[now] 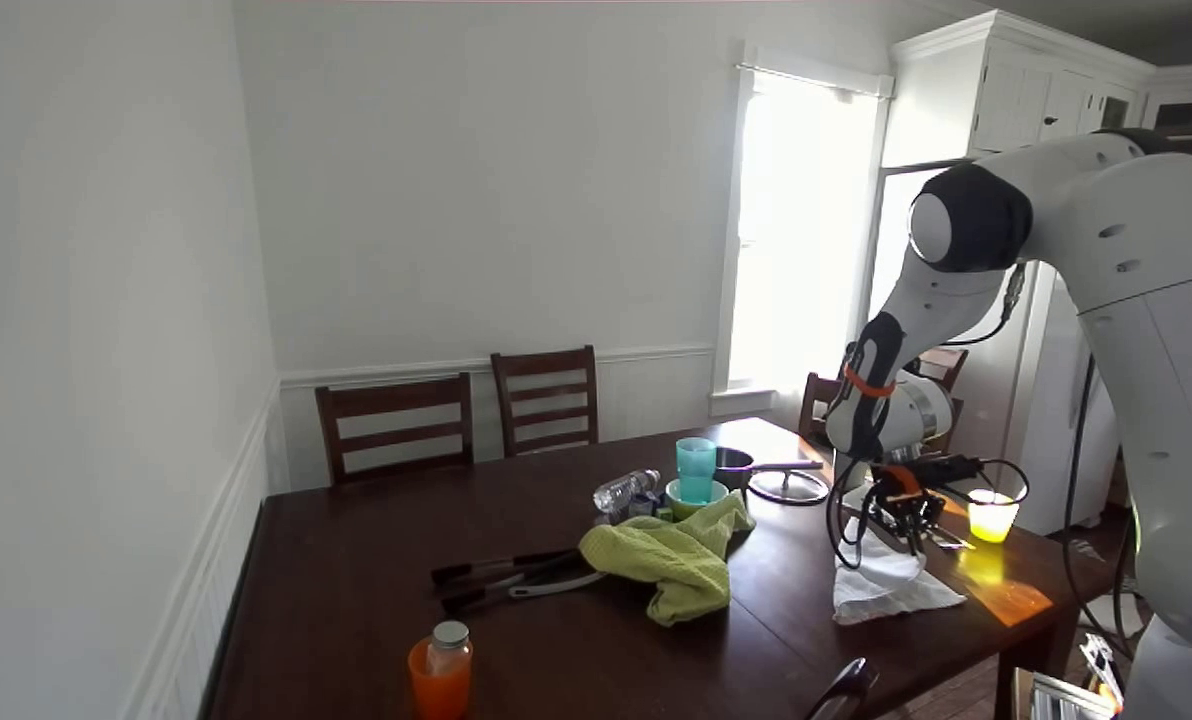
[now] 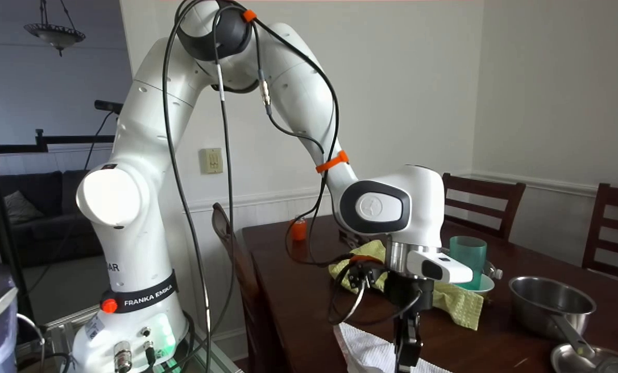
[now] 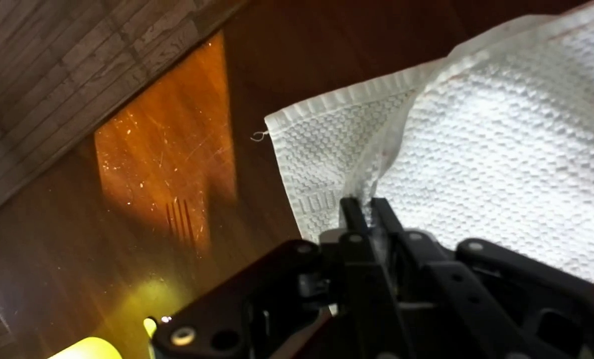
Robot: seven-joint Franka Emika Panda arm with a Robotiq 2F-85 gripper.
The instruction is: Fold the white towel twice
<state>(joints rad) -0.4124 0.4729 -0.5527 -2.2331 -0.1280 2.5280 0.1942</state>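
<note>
Firstly, one white towel [image 3: 496, 164], on the table [image 1: 356, 560], filling the right of the wrist view; its right side is cut off by the frame edge, part hidden behind the gripper [image 3: 363, 205]. Jaws: drawn nearly together, a thin raised fold of the towel pinched between them. In an exterior view the fingers [image 2: 408, 344] run to the bottom edge, tips hard to make out; the towel is cut off there too.

One yellow cup [image 3: 88, 350], lower left of the wrist view, mostly cut off.

One green cloth [image 1: 666, 565], rumpled, lower centre of an exterior view; utensils [image 1: 491, 567] run under it, covered ends hidden.

One orange cup [image 1: 440, 688], lower left of that frame, a capped jar [image 1: 449, 638] in it.

One saucepan [image 2: 534, 318], lower right of an exterior view; below it a pot lid [image 2: 578, 363], cut off at the corner.

One clear bottle [image 2: 492, 271], right of that frame, nearly all hidden behind a teal cup [image 2: 468, 259].
</note>
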